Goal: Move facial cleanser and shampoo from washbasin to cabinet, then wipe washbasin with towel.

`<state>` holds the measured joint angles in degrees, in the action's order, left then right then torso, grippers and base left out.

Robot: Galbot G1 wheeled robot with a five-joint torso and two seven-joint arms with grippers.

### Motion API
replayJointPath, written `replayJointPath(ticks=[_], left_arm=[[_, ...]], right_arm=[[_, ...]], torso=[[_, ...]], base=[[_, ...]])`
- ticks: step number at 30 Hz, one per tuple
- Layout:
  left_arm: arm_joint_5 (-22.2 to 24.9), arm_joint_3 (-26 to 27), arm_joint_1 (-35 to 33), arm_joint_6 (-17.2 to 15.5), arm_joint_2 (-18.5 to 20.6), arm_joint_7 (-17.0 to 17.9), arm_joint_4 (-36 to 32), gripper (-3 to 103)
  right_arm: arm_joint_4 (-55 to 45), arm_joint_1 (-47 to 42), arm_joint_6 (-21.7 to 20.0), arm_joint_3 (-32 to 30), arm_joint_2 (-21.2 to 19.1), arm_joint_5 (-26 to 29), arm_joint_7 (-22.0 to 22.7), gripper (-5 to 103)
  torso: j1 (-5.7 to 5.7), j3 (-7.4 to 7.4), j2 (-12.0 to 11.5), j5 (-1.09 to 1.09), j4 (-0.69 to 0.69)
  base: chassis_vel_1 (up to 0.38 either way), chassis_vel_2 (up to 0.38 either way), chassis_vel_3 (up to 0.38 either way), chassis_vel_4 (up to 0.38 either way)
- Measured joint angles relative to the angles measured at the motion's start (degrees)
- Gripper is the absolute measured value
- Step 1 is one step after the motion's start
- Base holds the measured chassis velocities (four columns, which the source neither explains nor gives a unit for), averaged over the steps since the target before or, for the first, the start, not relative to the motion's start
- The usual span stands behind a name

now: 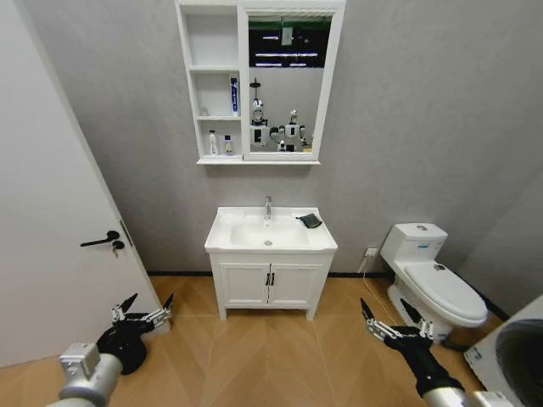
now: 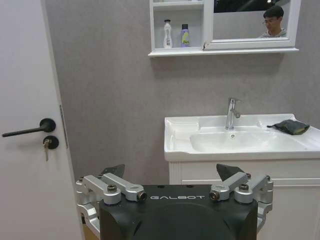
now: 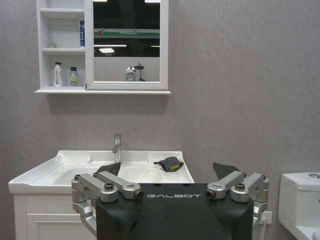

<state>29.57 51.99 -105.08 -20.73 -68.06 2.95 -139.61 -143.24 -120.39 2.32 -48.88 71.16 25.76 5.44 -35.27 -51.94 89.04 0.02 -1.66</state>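
Observation:
The white washbasin (image 1: 225, 242) stands against the far wall, with the dark folded towel (image 1: 310, 220) on its right rim by the tap. Above it hangs the cabinet (image 1: 212, 51) with its mirror. A white bottle (image 1: 213, 143) and a small purple bottle (image 1: 227, 145) stand in the lowest niche, and a blue tube (image 1: 234, 95) in the middle one. I cannot tell which is the facial cleanser or the shampoo. My left gripper (image 1: 150, 303) and right gripper (image 1: 386, 312) point forward, well above the floor, both open and empty, well short of the basin. The towel (image 3: 170, 163) lies apart from both.
A white two-door vanity (image 1: 270, 284) carries the basin. A door (image 1: 51, 254) with a black handle stands at the left. A toilet (image 1: 433, 280) sits at the right, and a washing machine (image 1: 513, 356) is at the near right corner. Wooden floor lies between me and the vanity.

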Motion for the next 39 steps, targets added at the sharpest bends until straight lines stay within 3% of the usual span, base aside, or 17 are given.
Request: replayJointPath(ticks=[12,13,39], left_arm=[[0.0,0.0,0.0,0.0,0.0,0.0,0.0,100],[0.0,0.0,0.0,0.0,0.0,0.0,0.0,100],[0.0,0.0,0.0,0.0,0.0,0.0,0.0,100]], right_arm=[[0.0,0.0,0.0,0.0,0.0,0.0,0.0,100],[0.0,0.0,0.0,0.0,0.0,0.0,0.0,100],[0.0,0.0,0.0,0.0,0.0,0.0,0.0,100]], torso=[[0.05,0.02,0.0,-0.06,0.00],[0.05,0.01,0.0,-0.01,-0.04],[0.00,0.00,0.0,-0.02,-0.01]], base=[[0.260,-0.239,-0.261,0.251],[0.014,0.003,-0.108,0.021],[-0.022,0.007,0.019,-0.006]])
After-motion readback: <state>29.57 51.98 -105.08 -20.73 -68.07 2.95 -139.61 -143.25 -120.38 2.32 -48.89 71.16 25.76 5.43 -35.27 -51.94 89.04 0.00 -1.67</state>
